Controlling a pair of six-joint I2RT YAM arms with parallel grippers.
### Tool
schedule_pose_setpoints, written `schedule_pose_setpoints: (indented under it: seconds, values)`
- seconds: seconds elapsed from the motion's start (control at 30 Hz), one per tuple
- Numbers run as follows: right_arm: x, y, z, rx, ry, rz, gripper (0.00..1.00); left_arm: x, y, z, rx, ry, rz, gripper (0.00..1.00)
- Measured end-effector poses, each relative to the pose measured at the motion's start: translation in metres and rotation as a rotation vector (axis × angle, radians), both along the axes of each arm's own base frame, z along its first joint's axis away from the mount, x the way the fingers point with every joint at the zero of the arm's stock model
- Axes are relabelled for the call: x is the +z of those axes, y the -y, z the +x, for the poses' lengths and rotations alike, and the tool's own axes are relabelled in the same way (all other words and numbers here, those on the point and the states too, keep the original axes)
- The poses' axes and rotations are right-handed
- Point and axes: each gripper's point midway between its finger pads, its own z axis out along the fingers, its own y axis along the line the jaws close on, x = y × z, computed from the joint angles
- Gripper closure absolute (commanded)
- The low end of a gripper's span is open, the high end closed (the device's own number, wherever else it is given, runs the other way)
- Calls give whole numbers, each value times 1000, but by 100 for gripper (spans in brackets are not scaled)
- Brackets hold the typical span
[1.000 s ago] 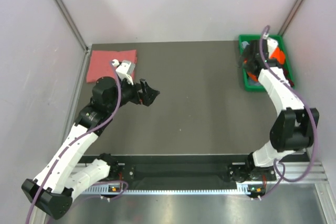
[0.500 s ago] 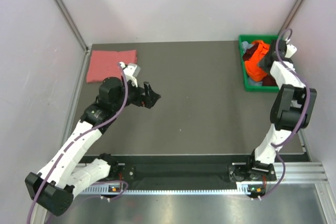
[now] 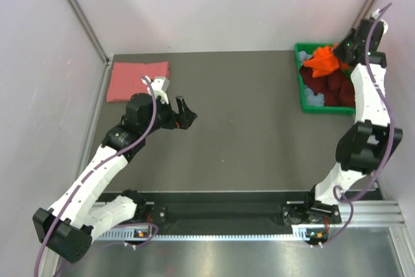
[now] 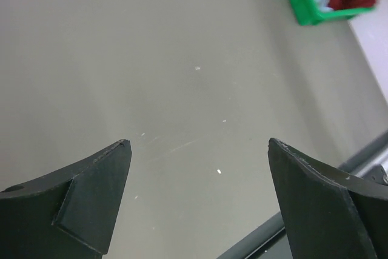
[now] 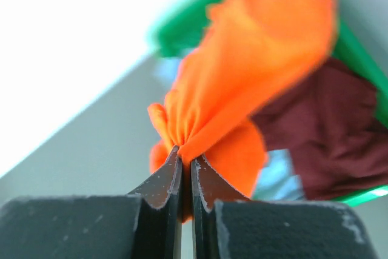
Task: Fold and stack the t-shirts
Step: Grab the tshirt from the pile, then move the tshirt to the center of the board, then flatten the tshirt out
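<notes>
My right gripper (image 3: 342, 52) (image 5: 186, 161) is shut on a bunch of the bright orange t-shirt (image 3: 323, 61) (image 5: 248, 71), which hangs from it above the green bin (image 3: 302, 98). A dark maroon t-shirt (image 3: 334, 87) (image 5: 330, 131) and a pale blue-grey one (image 3: 314, 98) (image 5: 276, 174) lie in the bin underneath. A salmon pink t-shirt (image 3: 131, 79) lies folded flat at the table's back left corner. My left gripper (image 3: 185, 113) (image 4: 199, 150) hovers open over bare table, right of the pink shirt, with nothing between its fingers.
The green bin (image 4: 303, 7) stands at the back right against the enclosure wall. Pale walls close in the table on three sides. A black rail (image 3: 220, 215) runs along the near edge between the arm bases.
My right gripper has shut on the orange t-shirt and lifted it up and back out of the bin. The left arm has barely shifted.
</notes>
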Motion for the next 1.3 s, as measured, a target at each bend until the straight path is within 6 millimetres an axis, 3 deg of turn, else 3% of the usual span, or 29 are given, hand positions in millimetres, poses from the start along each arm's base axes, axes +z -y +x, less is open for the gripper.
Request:
schedule_pose_setpoints:
  seconds: [0.13,0.23,0.33,0.4,0.47,0.53,0.57,0.6,0.67,0.7,0.73,0.77,0.83,1.0,1.07,1.17,1.3]
  values:
    - [95,-62,-32,191,196,35,100,-11,-10,5,76,-62,15,1]
    - [157,-135,-72,401,341,65,97,-12,-18,5,116,-97,14,5]
    - [176,-199,-125,605,424,133,97,-2,-26,7,147,-114,-11,8]
    - [155,-218,-150,670,400,181,98,3,-30,9,155,-118,-29,8]
    - [110,-226,-167,685,320,226,99,2,-32,9,159,-139,-45,9]
    - [45,-234,-178,684,193,270,93,-3,-33,8,156,-162,-56,10]
    - [0,-242,-187,691,102,300,89,-7,-33,8,151,-176,-60,10]
    - [-44,-248,-200,695,-9,329,80,-12,-32,7,146,-193,-62,11]
    - [-121,-261,-238,714,-224,374,71,-23,-31,5,137,-227,-60,12]
    - [-148,-264,-259,722,-321,389,63,-29,-30,4,134,-245,-58,12]
    - [-162,-265,-274,728,-383,395,61,-35,-29,3,132,-261,-54,12]
    - [-169,-265,-287,729,-438,395,58,-41,-28,2,128,-279,-51,12]
    - [-162,-262,-285,722,-419,362,51,-50,-25,2,111,-305,-52,15]
    - [-93,-231,-236,591,-178,169,58,-73,-3,13,37,-370,-78,21]
    - [-77,-215,-217,522,-112,112,60,-91,11,17,9,-419,-64,23]
    - [-87,-192,-202,431,-134,76,61,-117,39,13,-57,-490,-16,26]
    - [-120,-169,-197,355,-230,74,62,-122,95,-2,-193,-491,35,34]
